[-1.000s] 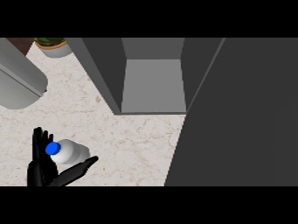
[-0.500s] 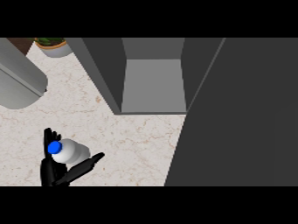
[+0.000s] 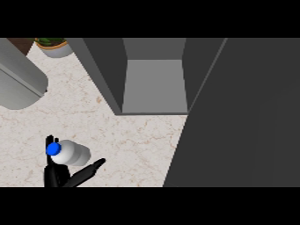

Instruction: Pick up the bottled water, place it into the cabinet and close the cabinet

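My left hand (image 3: pixel 56 176), low at the view's left over the counter (image 3: pixel 123 140), is open at the bottled water (image 3: pixel 74 154), blue cap facing up, well apart from the open cabinet (image 3: pixel 153 83).

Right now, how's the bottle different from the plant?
The bottled water is white with a blue cap; the potted plant is green in a grey pot. The left hand is open at the bottled water; nothing touches the potted plant. Both are left of the cabinet.
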You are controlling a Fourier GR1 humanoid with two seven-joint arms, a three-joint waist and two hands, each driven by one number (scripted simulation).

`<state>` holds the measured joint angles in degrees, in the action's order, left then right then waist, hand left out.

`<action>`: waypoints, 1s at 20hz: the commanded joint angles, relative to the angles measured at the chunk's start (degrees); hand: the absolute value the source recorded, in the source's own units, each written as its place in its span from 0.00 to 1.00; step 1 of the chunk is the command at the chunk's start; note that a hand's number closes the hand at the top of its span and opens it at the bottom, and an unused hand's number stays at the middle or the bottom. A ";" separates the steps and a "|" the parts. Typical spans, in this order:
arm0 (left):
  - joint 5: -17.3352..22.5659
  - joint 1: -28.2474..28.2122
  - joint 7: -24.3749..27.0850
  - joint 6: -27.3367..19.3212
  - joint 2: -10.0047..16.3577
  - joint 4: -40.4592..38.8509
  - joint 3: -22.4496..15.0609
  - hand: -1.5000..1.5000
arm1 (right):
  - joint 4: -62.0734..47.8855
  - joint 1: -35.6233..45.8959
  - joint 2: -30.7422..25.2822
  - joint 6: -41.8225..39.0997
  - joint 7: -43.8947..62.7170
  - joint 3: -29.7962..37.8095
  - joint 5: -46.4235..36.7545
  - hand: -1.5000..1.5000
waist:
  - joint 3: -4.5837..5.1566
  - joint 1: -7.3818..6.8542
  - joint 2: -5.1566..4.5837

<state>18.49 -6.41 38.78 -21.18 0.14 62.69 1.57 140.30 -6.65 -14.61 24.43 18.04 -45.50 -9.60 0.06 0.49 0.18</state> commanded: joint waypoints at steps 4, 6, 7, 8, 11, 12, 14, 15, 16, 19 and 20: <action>2.32 1.76 6.32 4.95 -0.06 -6.41 2.51 0.00 | 8.44 -3.75 -3.94 0.57 2.43 -1.40 -6.45 0.00 | -0.02 0.10 -0.02; 4.91 2.55 9.43 7.45 -0.11 -10.20 0.42 0.00 | 5.86 2.90 0.68 2.10 7.83 -3.08 -10.12 0.00 | 0.10 0.10 0.00; 4.21 2.93 7.05 5.89 -0.11 -6.10 0.12 0.00 | 6.57 -1.53 -3.40 0.84 1.46 -0.61 -5.96 0.00 | -0.03 0.06 0.00; 6.76 3.20 8.04 6.17 -0.12 -7.60 -0.26 1.00 | 6.58 -2.76 -3.16 2.09 1.51 -2.90 -7.78 0.00 | -0.01 0.16 0.03; 7.52 1.58 7.27 11.10 2.21 -5.66 2.42 1.00 | 6.49 -2.66 -4.20 1.73 0.26 -2.86 -7.44 0.00 | -0.04 -0.04 0.09; 7.93 4.07 9.77 7.80 -0.10 -8.76 -0.83 1.00 | 7.61 1.96 -2.55 1.63 5.37 2.01 -5.56 0.00 | 0.02 -0.10 -0.05; 8.42 4.72 12.23 9.19 -0.10 -10.88 1.37 1.00 | 7.22 -0.96 -4.08 1.95 2.89 -1.83 -7.53 0.00 | 0.00 0.07 -0.01; 7.81 2.13 10.72 11.56 0.72 -8.13 1.79 1.00 | 8.33 -0.15 -3.75 2.11 3.91 -0.43 -6.22 0.00 | -0.02 -0.16 0.00; 8.37 6.28 9.79 10.48 0.47 -10.07 3.03 1.00 | 3.74 1.92 -1.37 2.45 4.51 -1.04 -7.52 0.00 | -0.01 -0.20 -0.07; 9.62 7.97 10.42 11.41 -0.09 -11.53 1.82 1.00 | 7.54 1.01 -3.54 2.23 5.98 -0.48 -6.16 0.00 | 0.00 -0.02 -0.06; 10.82 3.66 9.46 10.96 -0.10 -4.52 -0.68 1.00 | 6.44 2.31 -2.72 3.41 6.47 -0.85 -8.44 0.00 | 0.00 -0.25 0.10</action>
<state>27.40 -1.43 48.31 -10.30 0.55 54.08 3.08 139.56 -4.58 -16.64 27.64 19.09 -45.58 -10.04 0.05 0.40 0.17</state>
